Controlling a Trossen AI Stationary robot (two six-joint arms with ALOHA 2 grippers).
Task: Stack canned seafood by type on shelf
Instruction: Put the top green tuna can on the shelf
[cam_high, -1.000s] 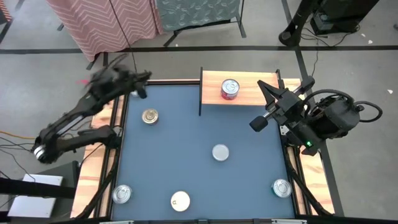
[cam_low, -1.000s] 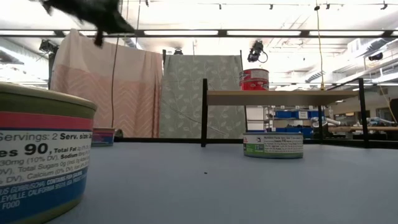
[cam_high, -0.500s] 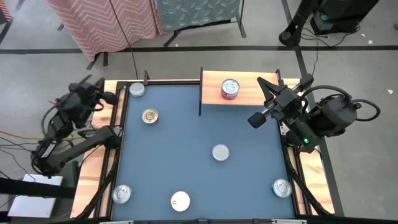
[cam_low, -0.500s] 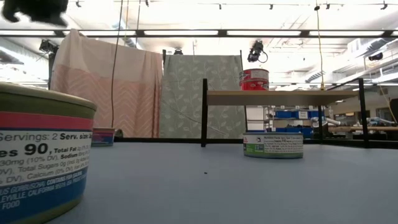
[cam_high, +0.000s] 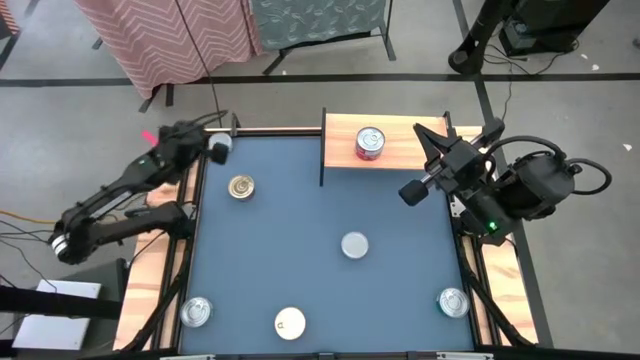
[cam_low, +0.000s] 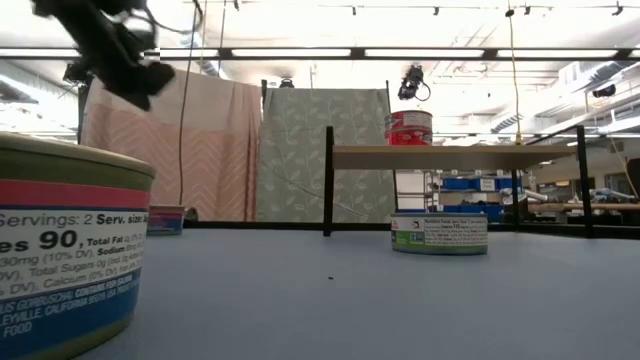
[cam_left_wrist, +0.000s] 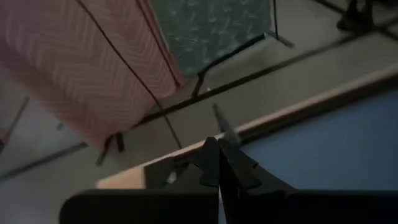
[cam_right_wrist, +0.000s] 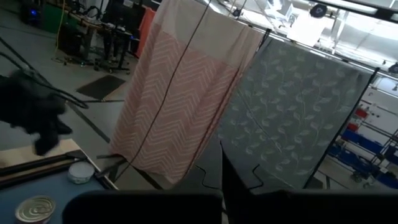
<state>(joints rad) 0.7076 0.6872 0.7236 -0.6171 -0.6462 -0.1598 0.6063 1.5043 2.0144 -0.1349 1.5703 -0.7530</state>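
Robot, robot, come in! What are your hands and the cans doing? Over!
Left gripper shut, above corner can. Right gripper shut, waiting beside shelf. Two red cans shelved. Nothing blocking.

Cloths behind the blue table

A pink zigzag cloth (cam_low: 165, 150) hangs beside a green leafy cloth (cam_low: 320, 150), both past the blue table's (cam_high: 300, 250) far edge.
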